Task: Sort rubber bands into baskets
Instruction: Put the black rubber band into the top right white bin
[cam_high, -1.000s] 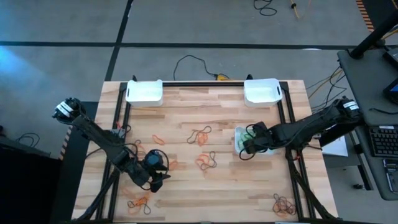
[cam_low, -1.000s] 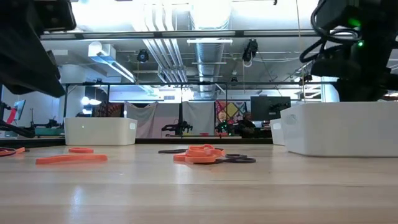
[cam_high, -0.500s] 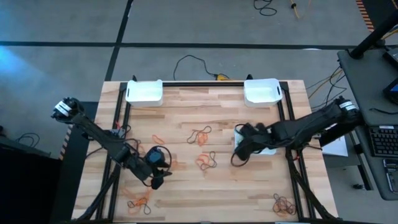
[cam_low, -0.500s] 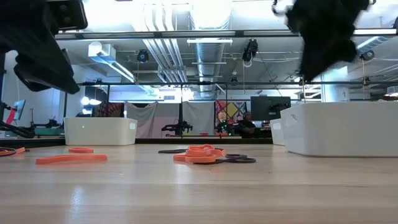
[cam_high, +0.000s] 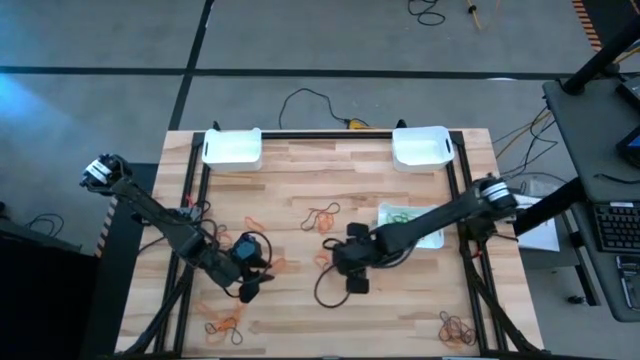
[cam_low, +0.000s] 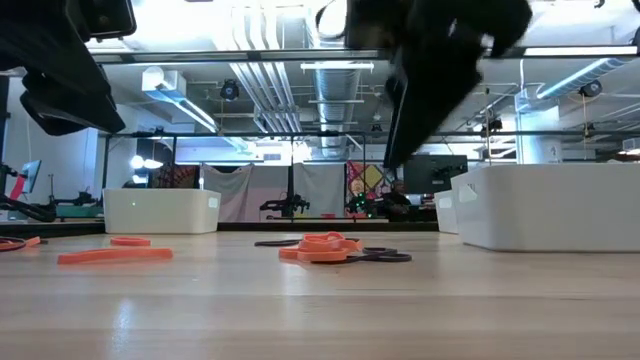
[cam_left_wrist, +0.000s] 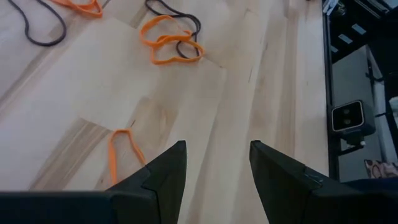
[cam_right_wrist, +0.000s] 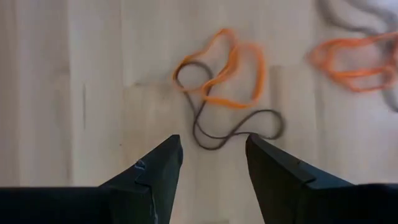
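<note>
Rubber bands lie scattered over the worktop (cam_high: 300, 160): a tangle of orange and dark loops (cam_high: 322, 217) near the middle, another tangle (cam_high: 332, 258) just beside the right gripper (cam_high: 357, 277), a few orange ones (cam_high: 222, 325) at the near left, and a dark bunch (cam_high: 456, 328) in the near right corner.

The right gripper hangs low over the middle of the worktop with its jaws parted and nothing between them. Its wrist view looks straight down on an orange loop (cam_right_wrist: 233, 71) crossed by a dark one (cam_right_wrist: 230, 127), so I'd judge it is lined up to pick from that tangle.

The left gripper (cam_high: 250, 280) sits low over the left part of the worktop, jaws likewise apart and empty. An orange band (cam_left_wrist: 121, 152) lies just ahead of its fingers (cam_left_wrist: 163, 177), with an orange-and-dark knot (cam_left_wrist: 171, 40) farther off. It looks poised for that nearest orange loop.

As for the baskets, two stand at the far edge, one left (cam_high: 232, 148) and one right (cam_high: 420, 146), and from above I can make out nothing in either. The third (cam_high: 428, 236) sits mid-right, next to the right arm, and holds green bands (cam_high: 400, 217). Most bands are not yet sorted.
</note>
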